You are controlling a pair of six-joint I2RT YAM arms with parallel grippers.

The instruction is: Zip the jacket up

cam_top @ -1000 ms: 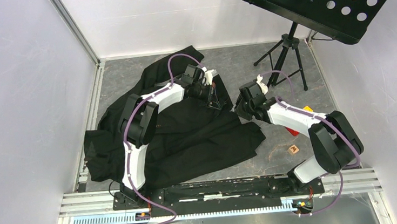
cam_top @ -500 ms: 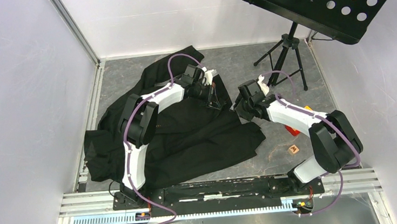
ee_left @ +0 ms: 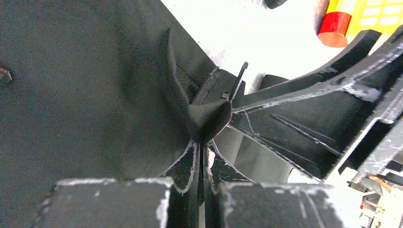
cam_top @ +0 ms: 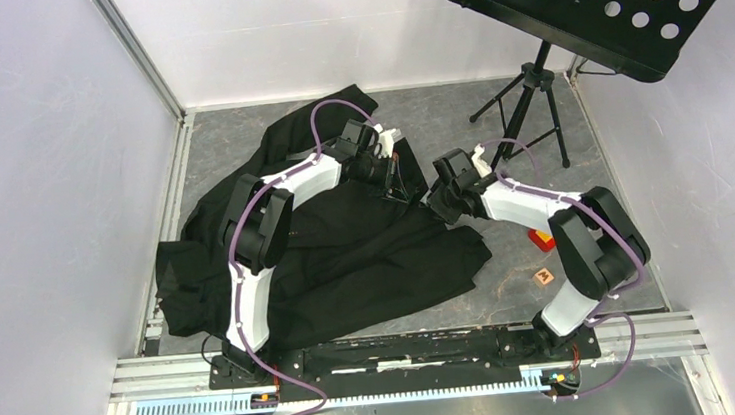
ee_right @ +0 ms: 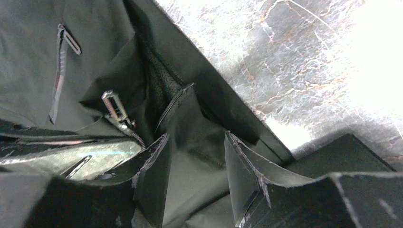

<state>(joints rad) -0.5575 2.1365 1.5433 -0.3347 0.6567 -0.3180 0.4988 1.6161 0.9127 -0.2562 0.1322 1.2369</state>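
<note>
Mid-frame in the top view, the left tool [ee_left: 201, 147] was clamped on the jacket [cam_top: 348, 259] beside its zipper; the right tool [ee_right: 196, 140] stood apart astride a fold.

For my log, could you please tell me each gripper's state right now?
Left gripper: closed, pinching a fold of the jacket.
Right gripper: open, holding nothing, poised at the jacket's edge.

Two arms, the left arm [cam_top: 301, 178] and the right arm [cam_top: 529, 211], pair glossy white link shells with bulky black joint housings. A thin purple cable [cam_top: 338, 102] loops along each. Black fingers [ee_right: 244, 178] are wedge-shaped — edges scuffed whitish.
</note>
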